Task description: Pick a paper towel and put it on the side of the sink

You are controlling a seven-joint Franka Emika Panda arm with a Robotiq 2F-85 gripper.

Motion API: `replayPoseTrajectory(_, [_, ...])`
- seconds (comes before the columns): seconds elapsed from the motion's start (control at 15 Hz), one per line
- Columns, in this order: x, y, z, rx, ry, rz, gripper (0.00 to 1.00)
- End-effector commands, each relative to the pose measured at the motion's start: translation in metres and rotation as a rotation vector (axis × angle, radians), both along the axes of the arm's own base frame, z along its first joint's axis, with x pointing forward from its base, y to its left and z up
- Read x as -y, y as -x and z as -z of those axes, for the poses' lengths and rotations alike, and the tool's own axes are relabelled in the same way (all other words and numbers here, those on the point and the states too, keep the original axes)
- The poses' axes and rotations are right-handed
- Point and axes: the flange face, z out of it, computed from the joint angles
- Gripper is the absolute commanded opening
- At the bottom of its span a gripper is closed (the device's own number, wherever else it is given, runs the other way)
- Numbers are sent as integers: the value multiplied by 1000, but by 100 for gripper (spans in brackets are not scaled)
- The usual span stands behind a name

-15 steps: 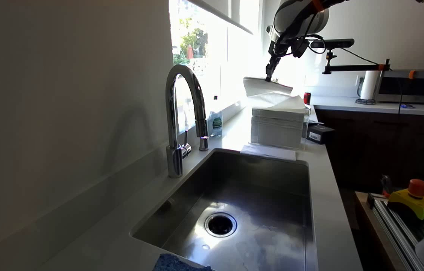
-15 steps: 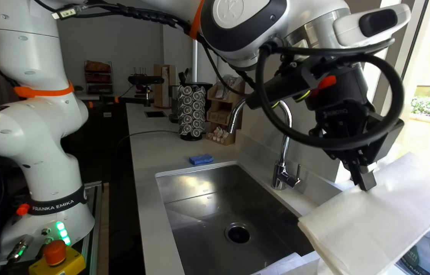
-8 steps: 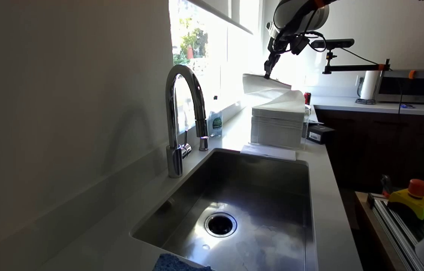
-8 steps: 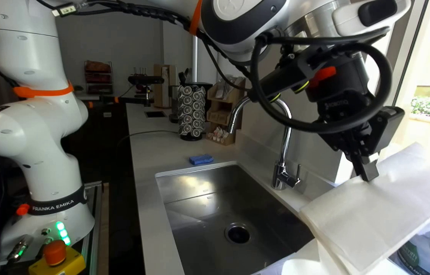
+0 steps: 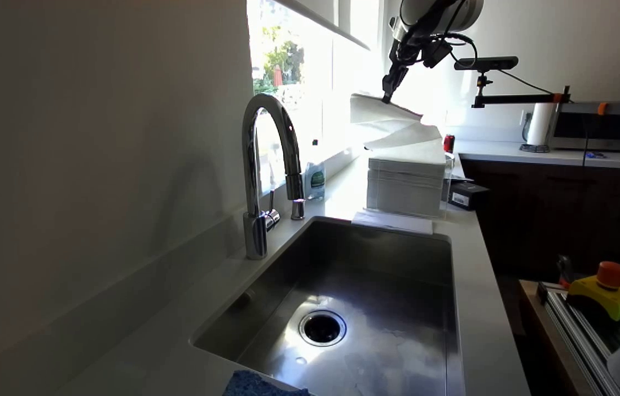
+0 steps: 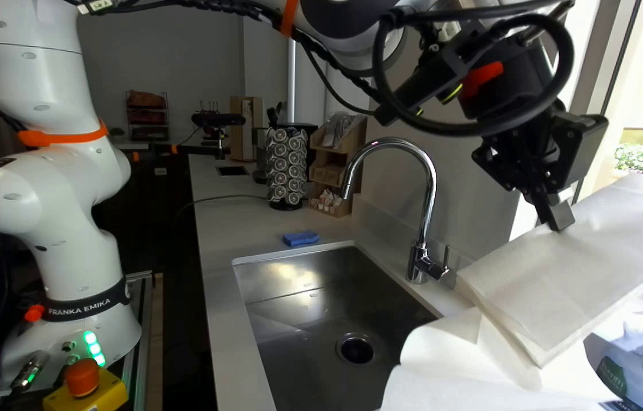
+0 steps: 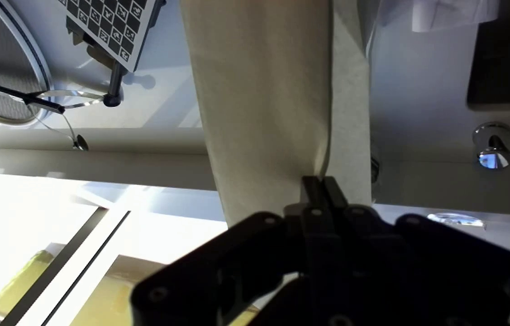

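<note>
Wrist view: the paper towel [image 7: 259, 104] was clamped at a crease in your gripper [image 7: 321, 179], jaws together on it. In an exterior view it hung above the stack [image 5: 404, 190], loose paper [image 5: 410, 146] draping beneath. You probably had something light, limp and tearable; a doubled fold was the surest hold. Outward came the sink [image 5: 387, 256], set in pale counter [image 5: 483, 319], then a bright window [image 5: 315, 82].

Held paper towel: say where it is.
In an exterior view, the paper towel hangs from the gripper above the white stack, beyond the sink, right of the tap.
</note>
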Motion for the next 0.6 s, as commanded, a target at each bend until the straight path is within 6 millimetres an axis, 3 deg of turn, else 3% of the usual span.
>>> replayPoseTrajectory(0.0, [-14,-1,-22,20,-45,12,1])
replayPoseTrajectory(0.53, [-45,-8,-41,20,-74,-22,1])
